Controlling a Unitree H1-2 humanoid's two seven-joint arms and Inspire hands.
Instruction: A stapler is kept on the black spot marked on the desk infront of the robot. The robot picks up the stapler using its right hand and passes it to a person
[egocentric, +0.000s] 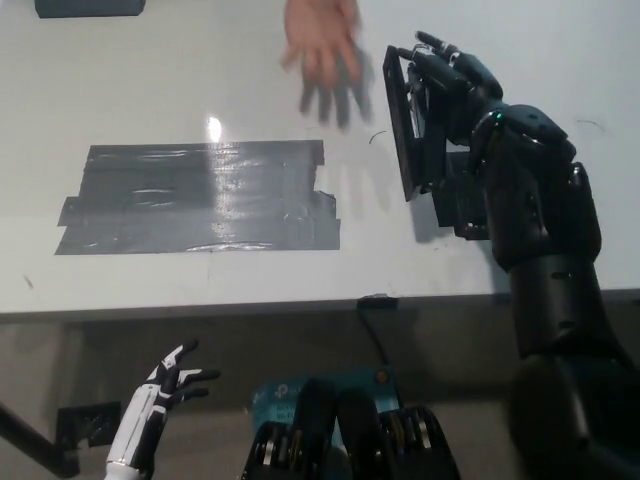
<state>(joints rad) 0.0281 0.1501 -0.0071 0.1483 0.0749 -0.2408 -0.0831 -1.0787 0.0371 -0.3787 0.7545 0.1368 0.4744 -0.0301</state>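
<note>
A dark stapler (408, 125) hangs above the white desk (200, 280) at the upper right, standing roughly on end. My black right hand (450, 85) is shut on it, fingers wrapped round its right side. Below the arm lies the small black spot (462, 212), partly hidden by the forearm. A person's hand (325, 50) reaches in from the top edge, fingers spread and blurred, just left of the stapler and apart from it. My white left hand (165, 382) rests open below the desk's front edge at the lower left.
A wide patch of dark grey tape (195, 197) covers the desk's middle left. A dark object (88, 7) sits at the top left edge. A small black tab (375, 300) marks the front edge. A teal board (300, 390) lies below the desk.
</note>
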